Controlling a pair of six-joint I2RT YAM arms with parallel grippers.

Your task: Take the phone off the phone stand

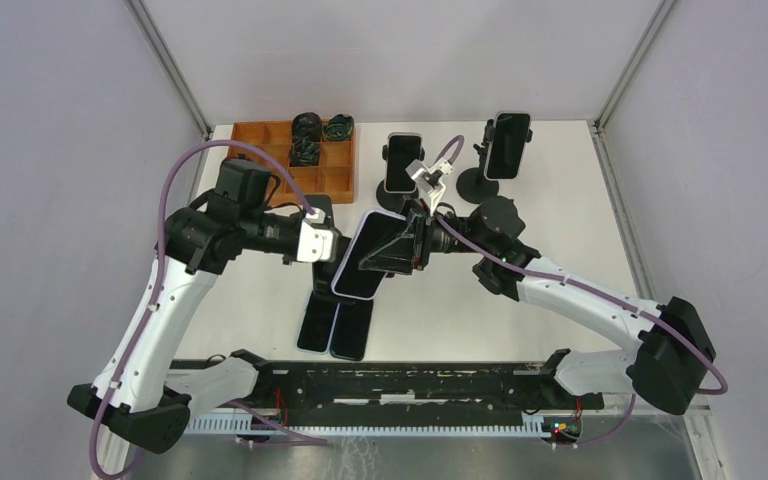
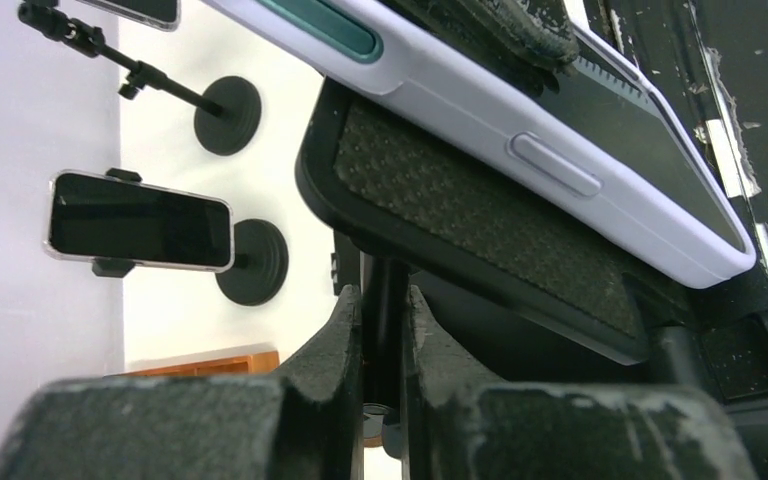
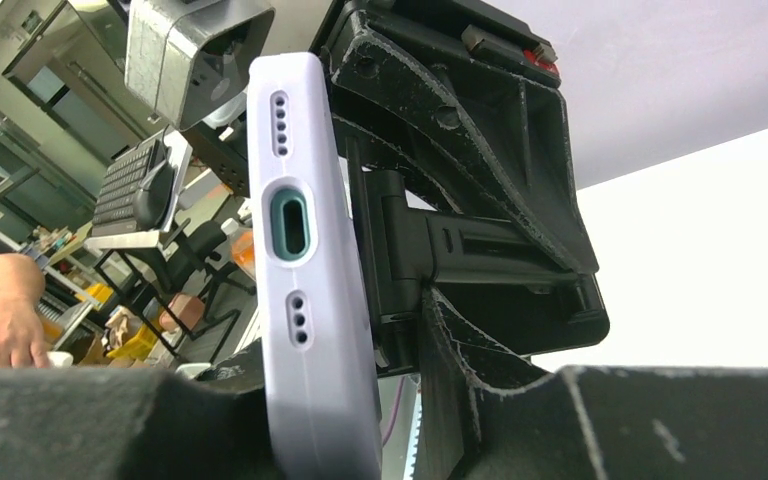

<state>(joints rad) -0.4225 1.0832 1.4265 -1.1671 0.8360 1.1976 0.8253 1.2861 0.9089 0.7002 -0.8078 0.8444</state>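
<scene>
The lavender-cased smartphone hangs tilted above mid-table, its back along the padded cradle of the black plastic phone stand. At left, the left gripper is clamped on the stand's thin stem. At right, the right gripper pinches the phone's front and the cradle behind it, port end facing its camera.

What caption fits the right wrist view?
Right gripper grips the lilac-cased phone, port end toward camera, black phone stand beside it.
</scene>
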